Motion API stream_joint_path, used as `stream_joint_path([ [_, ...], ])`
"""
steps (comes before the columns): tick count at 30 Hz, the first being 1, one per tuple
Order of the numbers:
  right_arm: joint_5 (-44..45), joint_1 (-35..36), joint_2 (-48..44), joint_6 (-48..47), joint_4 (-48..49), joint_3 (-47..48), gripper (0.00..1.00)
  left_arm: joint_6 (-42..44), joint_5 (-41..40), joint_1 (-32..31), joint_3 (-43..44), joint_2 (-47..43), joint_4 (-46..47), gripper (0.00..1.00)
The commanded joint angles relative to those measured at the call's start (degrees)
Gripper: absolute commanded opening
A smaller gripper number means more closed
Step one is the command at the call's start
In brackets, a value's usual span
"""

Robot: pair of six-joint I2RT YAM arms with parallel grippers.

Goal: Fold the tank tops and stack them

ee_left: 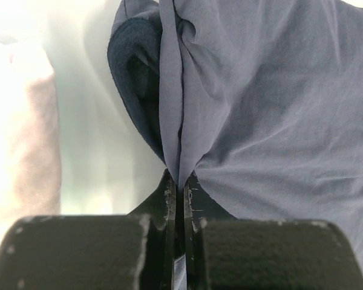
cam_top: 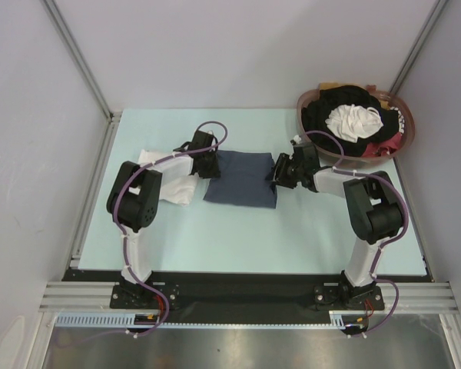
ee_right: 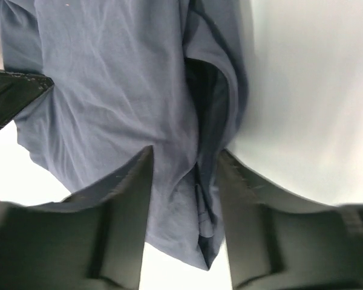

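The slate grey-blue tank top [cam_top: 242, 178] lies folded as a rough square in the middle of the table. My left gripper [cam_top: 210, 165] is at its left edge and is shut on a pinched ridge of the grey cloth [ee_left: 278, 109], seen between the jaws [ee_left: 180, 178]. My right gripper [cam_top: 275, 175] is at the top's right edge. Its fingers stand apart [ee_right: 184, 154], with a loose fold of the grey top [ee_right: 109, 78] lying between them. The white tank top [cam_top: 169, 183] lies folded at the left, partly hidden under my left arm.
A reddish-brown basket [cam_top: 301, 115] at the back right holds a jumble of black, white and red clothes. The pale green table surface [cam_top: 238, 238] ends at a metal rail in front, and grey walls close in on three sides.
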Motion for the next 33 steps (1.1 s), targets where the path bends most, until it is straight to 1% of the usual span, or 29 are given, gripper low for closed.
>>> stream_joint_path([
  [1,1.3,0.2,-1.9,-0.4,-0.5,1.5,0.52,1.8,-1.6,-0.1,1.7,0.0,-0.9,0.0],
  [6,1.1,-1.2,-1.8,0.1,-0.7,1.3,0.59,1.8,-0.3,-0.1,1.6,0.8,-0.4,0.0],
  [7,1.5,-1.5,-1.7,0.2,-0.7,1.3,0.61,1.8,-0.4,-0.1,1.5,0.5,-0.5,0.01],
  [10,1.8,-1.6,-0.8,0.1,-0.8,1.7,0.64,2.0,-0.7,-0.1,1.3,-0.1,-0.6,0.0],
  [12,1.6,-1.4,0.2,0.4,-0.5,2.6,0.64,2.2,-0.7,-0.1,1.3,-0.5,-0.8,0.0],
  [15,2.0,-0.3,2.8,0.1,-1.7,5.2,0.62,2.3,-1.3,-0.1,1.6,-0.7,-1.1,0.0],
  [16,1.8,-0.1,3.6,0.1,-1.8,5.5,0.57,2.3,-1.1,-0.1,1.7,-0.7,-1.3,0.0],
  [18,1.7,0.7,5.0,0.5,-1.6,6.4,0.53,2.3,-0.7,-0.1,2.0,-0.3,-1.4,0.0],
  [21,2.7,1.4,5.8,0.3,-2.5,7.2,0.43,2.4,-0.2,-0.1,2.9,0.5,-1.8,0.0],
  [22,3.1,1.5,5.9,0.4,-2.6,7.5,0.27,2.5,-0.3,-0.1,3.3,0.8,-2.1,0.0],
  [23,3.2,1.4,6.0,0.2,-2.6,7.6,0.14,2.4,-0.3,-0.1,4.2,1.6,-2.4,0.0],
  [24,3.4,1.7,5.9,0.1,-3.1,8.0,0.05,2.7,-0.2,-0.1,4.8,2.0,-3.0,0.0],
  [25,4.7,2.0,6.0,-0.8,-4.0,9.5,0.0,3.0,0.1,-0.1,5.3,2.3,-3.5,0.0],
  [26,5.6,2.3,5.8,-1.3,-6.6,10.0,0.0,3.1,0.0,-0.1,6.3,2.5,-3.9,0.0],
  [27,6.2,2.7,5.6,-1.6,-7.1,10.4,0.0,3.3,-0.3,-0.2,6.4,2.2,-4.3,0.0],
  [31,7.9,4.0,2.3,-1.6,-7.3,10.0,0.0,4.2,-2.1,-0.4,7.1,-0.5,-6.1,0.0],
  [32,7.9,4.3,1.6,-1.5,-7.4,10.3,0.0,4.5,-4.2,-0.4,8.0,-1.3,-6.8,0.0],
  [33,8.0,4.4,1.1,-1.4,-7.5,10.5,0.0,4.9,-4.5,-0.4,8.5,-1.8,-8.1,0.0],
])
